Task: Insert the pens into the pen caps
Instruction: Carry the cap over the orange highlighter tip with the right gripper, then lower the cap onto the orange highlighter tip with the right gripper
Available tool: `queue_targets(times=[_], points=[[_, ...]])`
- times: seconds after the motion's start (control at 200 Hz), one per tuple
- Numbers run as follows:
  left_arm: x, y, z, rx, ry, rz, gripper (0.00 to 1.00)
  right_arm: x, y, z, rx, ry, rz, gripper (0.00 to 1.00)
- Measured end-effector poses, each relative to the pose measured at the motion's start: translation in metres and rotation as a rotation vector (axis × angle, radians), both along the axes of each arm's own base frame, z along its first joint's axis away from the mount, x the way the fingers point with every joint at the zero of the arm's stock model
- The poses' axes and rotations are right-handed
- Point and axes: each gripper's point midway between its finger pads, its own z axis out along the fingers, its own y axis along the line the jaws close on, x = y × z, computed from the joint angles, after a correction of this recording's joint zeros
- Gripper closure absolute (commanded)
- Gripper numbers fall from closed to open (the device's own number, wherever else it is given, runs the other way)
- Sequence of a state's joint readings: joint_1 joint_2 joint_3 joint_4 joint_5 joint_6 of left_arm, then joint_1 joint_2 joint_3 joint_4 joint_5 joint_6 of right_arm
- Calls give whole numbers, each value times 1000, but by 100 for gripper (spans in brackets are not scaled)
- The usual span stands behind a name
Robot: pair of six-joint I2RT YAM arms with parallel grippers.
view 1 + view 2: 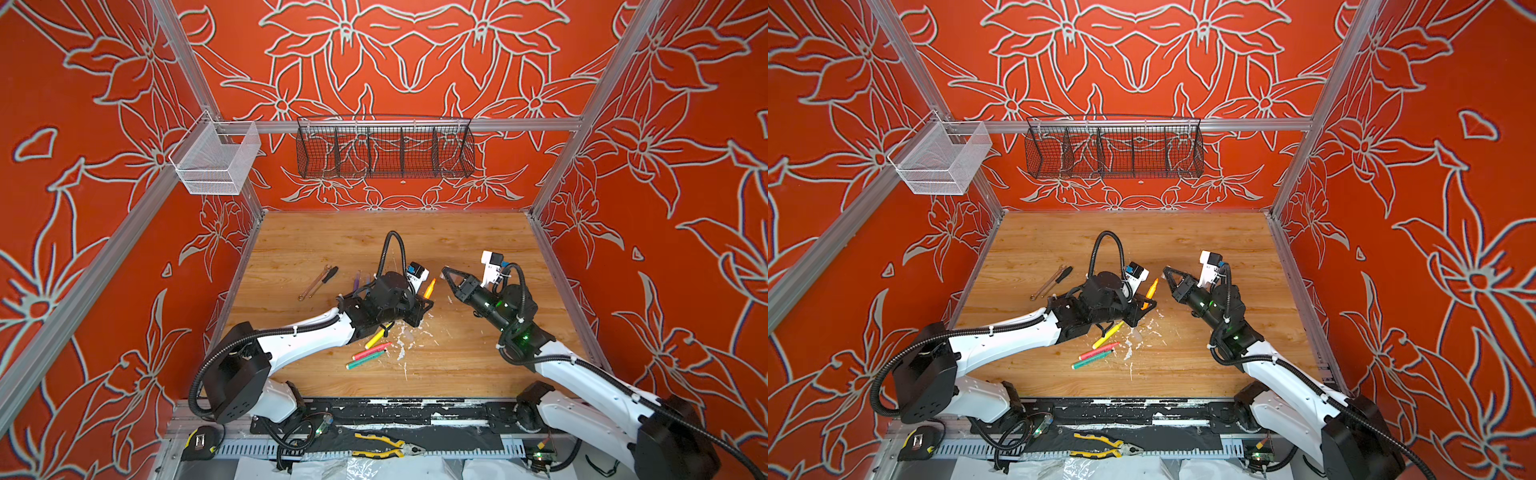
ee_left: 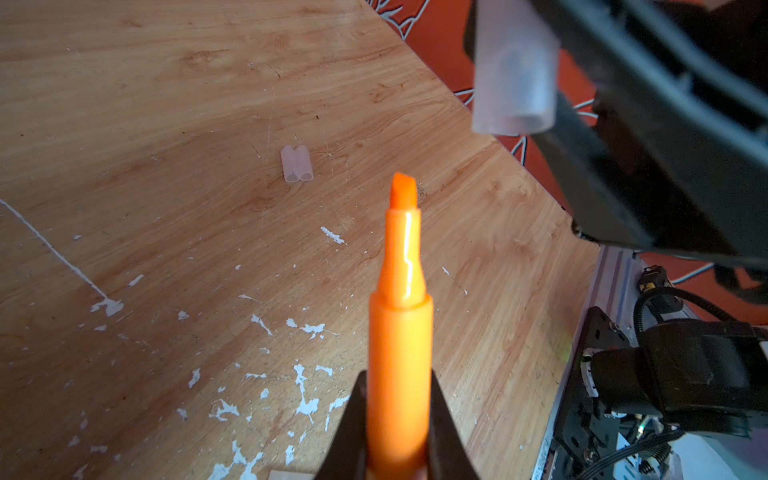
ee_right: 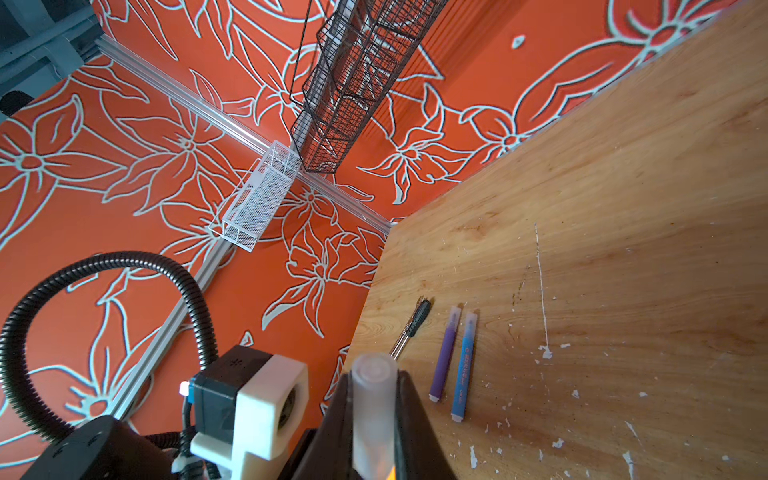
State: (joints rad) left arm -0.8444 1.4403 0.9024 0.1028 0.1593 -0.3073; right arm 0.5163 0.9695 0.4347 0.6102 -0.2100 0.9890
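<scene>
My left gripper [image 2: 399,388] is shut on the orange pen [image 2: 400,324], whose bare chisel tip points up and away from the jaws. In both top views that pen [image 1: 429,288] [image 1: 1151,291] stands just left of my right gripper [image 1: 446,275] [image 3: 372,380], which is shut on a translucent pen cap [image 3: 372,411] [image 2: 515,70]. The cap's open end hangs above and beside the pen tip, apart from it. Two more pen caps [image 2: 297,164] lie side by side on the table. Yellow [image 1: 376,338], pink-red [image 1: 371,351] and green [image 1: 365,360] pens lie below the left arm. Purple [image 3: 444,353] and blue [image 3: 464,365] pens lie together.
A wrench [image 1: 312,286] and a screwdriver [image 1: 329,275] lie at the table's left. White paint flecks [image 1: 401,336] dot the wood near the middle. A black wire basket [image 1: 384,149] hangs on the back rail and a white mesh basket [image 1: 216,160] on the left rail. Yellow-handled pliers [image 1: 386,446] rest on the front rail.
</scene>
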Motion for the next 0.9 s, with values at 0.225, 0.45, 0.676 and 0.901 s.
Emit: queue_targets(times=[0.225,0.45,0.676,0.901], points=[[0,1,-1,6,0,0,100,8,14,-34,-34,91,50,100],[1,2,-2,11,-2,5,100,7,19,-34,-25,87,75,100],[0,2,1,8,-11,2,100,4,10,-17,-9,45,43,100],[0,2,0,13,-11,0,100,-1,5,0,9,-1,25,100]])
